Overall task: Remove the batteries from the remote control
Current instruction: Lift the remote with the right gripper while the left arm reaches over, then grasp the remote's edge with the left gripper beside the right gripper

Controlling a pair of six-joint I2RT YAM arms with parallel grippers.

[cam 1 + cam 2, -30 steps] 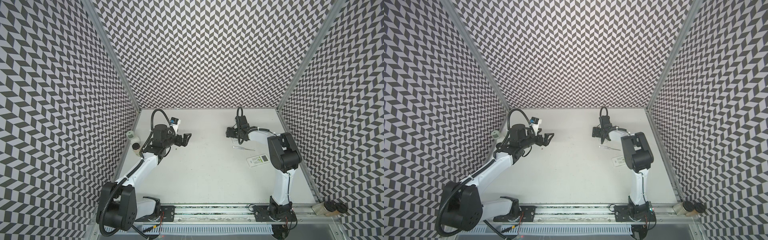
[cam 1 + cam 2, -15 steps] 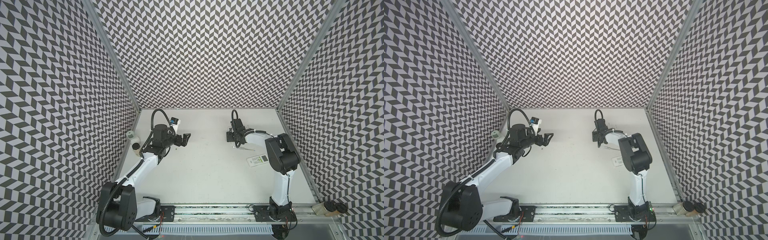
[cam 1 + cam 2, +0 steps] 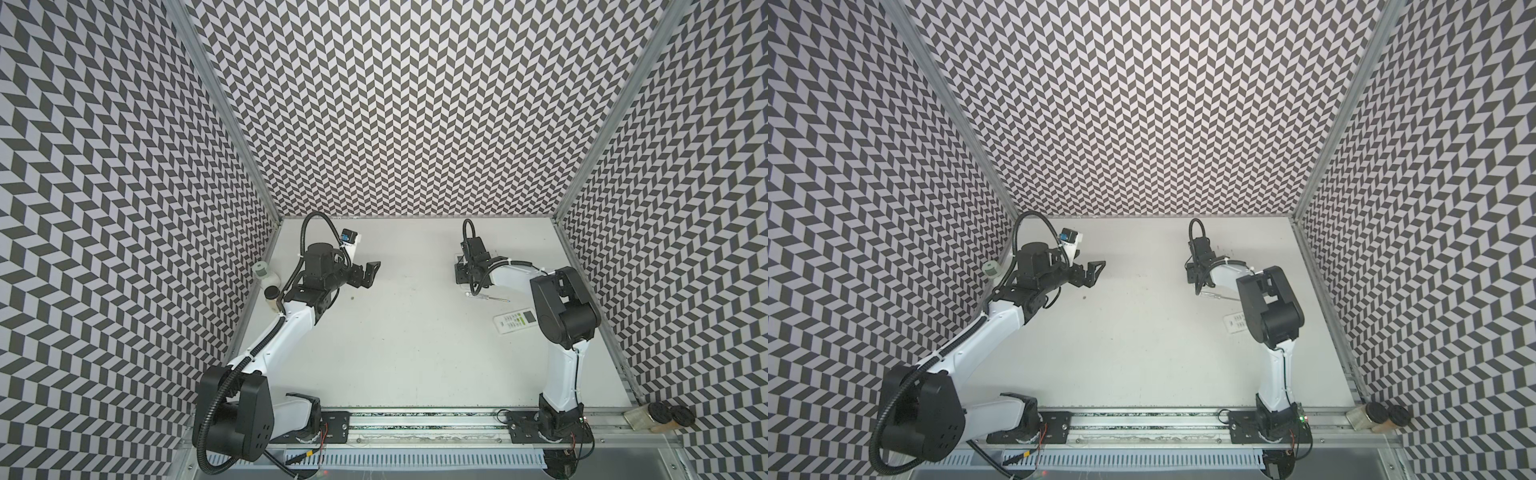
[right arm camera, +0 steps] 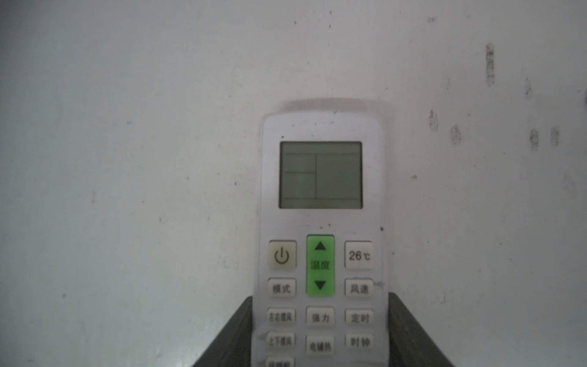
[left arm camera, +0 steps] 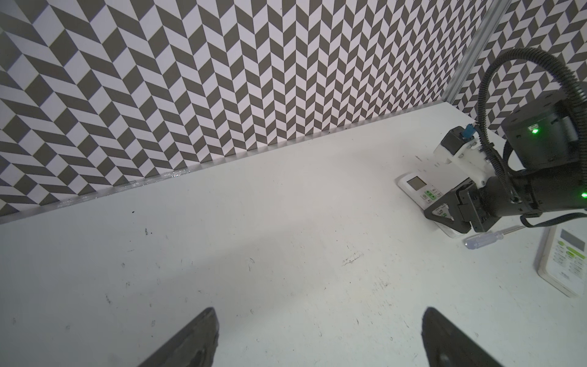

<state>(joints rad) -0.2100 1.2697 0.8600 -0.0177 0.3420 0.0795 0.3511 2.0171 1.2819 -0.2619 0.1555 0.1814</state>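
A white remote control with a grey screen and green buttons lies face up on the table toward the back right. My right gripper reaches down over its button end, one dark finger pressed against each long side. The left wrist view shows that remote control sticking out from under the right gripper. In both top views the right gripper covers it. My left gripper hovers open over bare table at the back left. No batteries show.
A second white remote lies face up by the right arm's elbow. A clear-handled screwdriver lies between the two remotes. Two jars stand at the left wall, and more jars stand at the front right corner.
The right gripper has shifted a little left over the remote control and its jaws have narrowed onto its sides. The left arm has risen slightly.
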